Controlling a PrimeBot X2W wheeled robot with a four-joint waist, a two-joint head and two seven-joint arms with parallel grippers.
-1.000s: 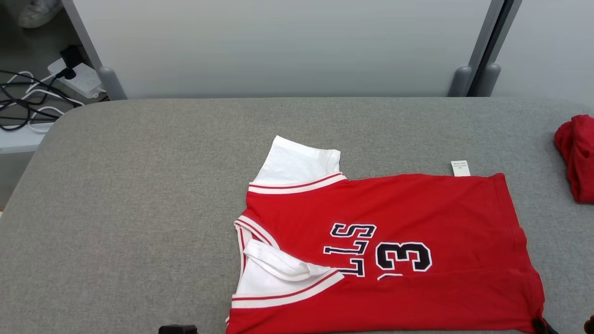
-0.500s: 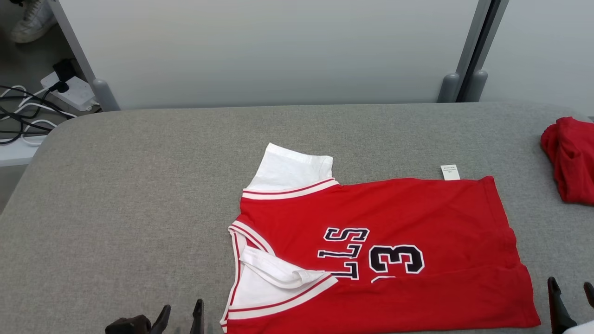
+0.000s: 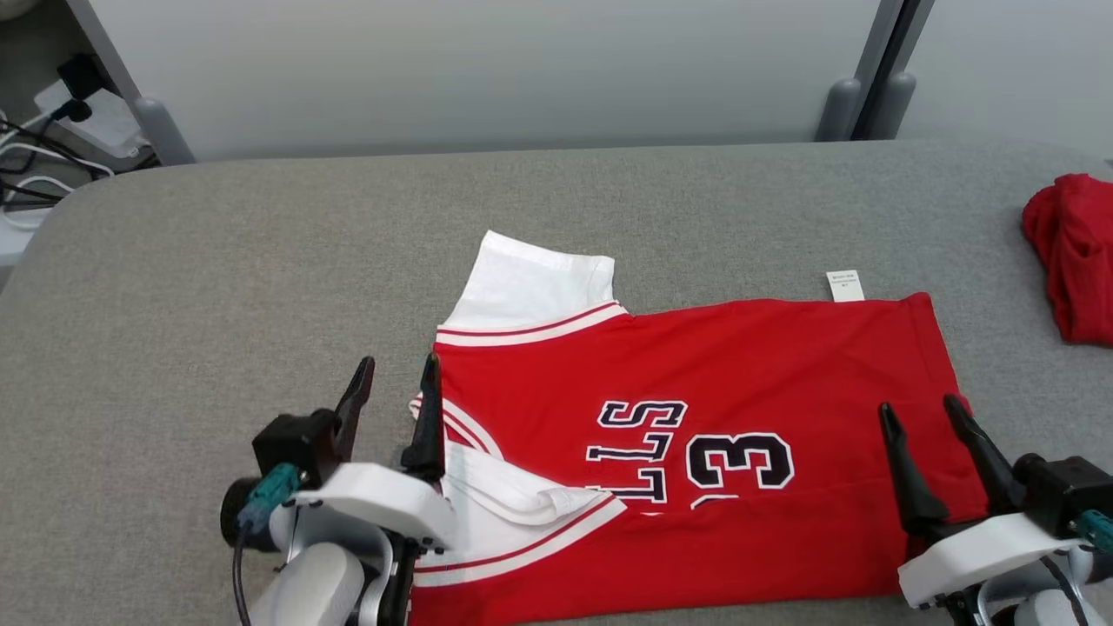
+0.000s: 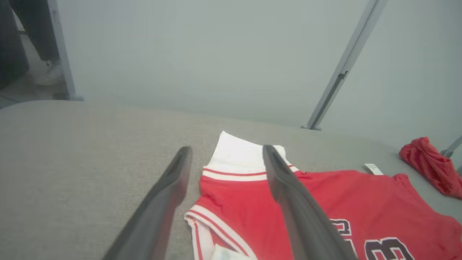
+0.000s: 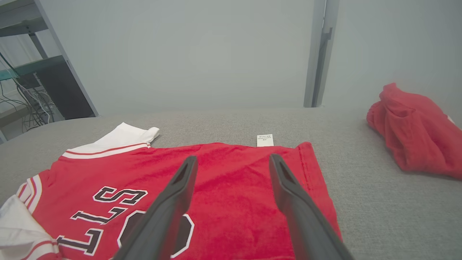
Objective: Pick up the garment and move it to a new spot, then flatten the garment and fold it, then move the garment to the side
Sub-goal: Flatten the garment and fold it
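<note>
A red short-sleeved sports jersey [image 3: 739,374], with white sleeves, striped trim and dark lettering, is lying flat on a grey fabric-covered table [image 3: 217,287]. It is sitting right of centre and towards the near edge, with its collar pointing left and its hem pointing right. One white sleeve [image 3: 530,283] is sticking out on the far side. The other [image 3: 513,496] is lying folded in over the near left part of the body. A near strip of red cloth is covering the bottom of the lettering, so the jersey is looking folded once along its length. A small white care label [image 3: 844,285] is poking out at the far right edge.

The left gripper [image 3: 400,361] is hovering at the collar end with its two dark fingers standing well apart and holding nothing. The right gripper [image 3: 919,404] is hovering over the hem end, near the right corner, likewise spread and empty.

A second, crumpled red garment [image 3: 1074,252] is lying at the far right of the table, apart from the jersey.

The jersey is looking light, thin and limp, so it is likely to sag and lose its fold when lifted from one point. Pinching both layers at the left and right ends together, close to the folded near edge, is probably the safest hold. The smooth knit may be slipping between narrow fingers, so a deep bite is advisable.
</note>
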